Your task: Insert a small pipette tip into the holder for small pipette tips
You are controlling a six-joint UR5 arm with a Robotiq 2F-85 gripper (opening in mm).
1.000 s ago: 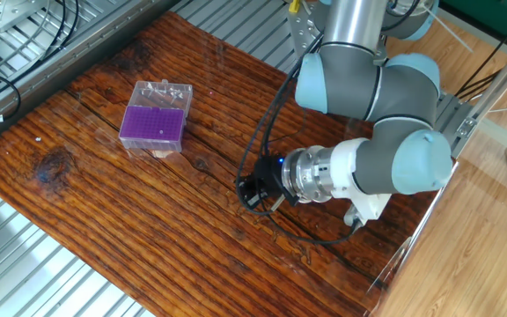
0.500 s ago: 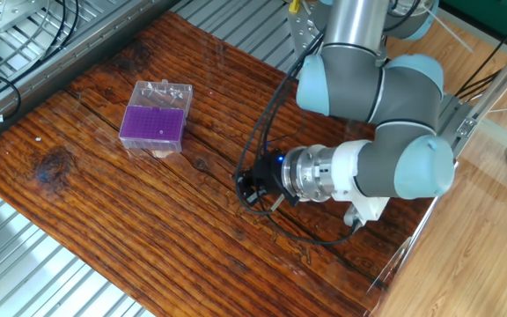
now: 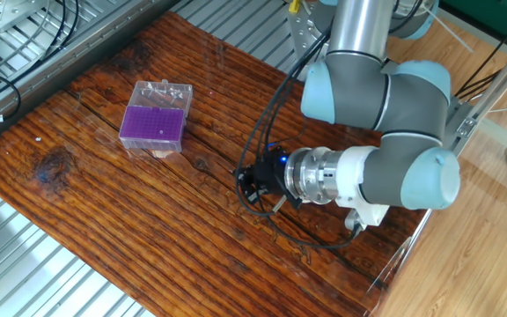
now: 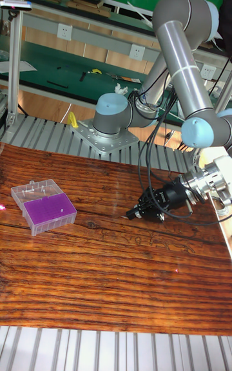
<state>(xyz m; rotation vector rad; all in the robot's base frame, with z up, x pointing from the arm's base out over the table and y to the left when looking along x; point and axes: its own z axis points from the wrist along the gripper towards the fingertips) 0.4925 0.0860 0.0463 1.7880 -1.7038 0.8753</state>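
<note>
The holder for small pipette tips (image 3: 153,122) sits on the wooden table (image 3: 104,202), well apart from the hand (image 3: 246,187). The hand is low over the table. The fixed view shows the purple top from above. The tall fixed view shows the hand (image 4: 133,212) from the side, and it is closed.

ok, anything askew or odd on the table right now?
Nothing stands out. The holder for small pipette tips sits flat on the wooden table, lid open behind it, nothing spilled. The tool is low over the table, well apart from the holder; whether it carries a tip is too small to tell.
</note>
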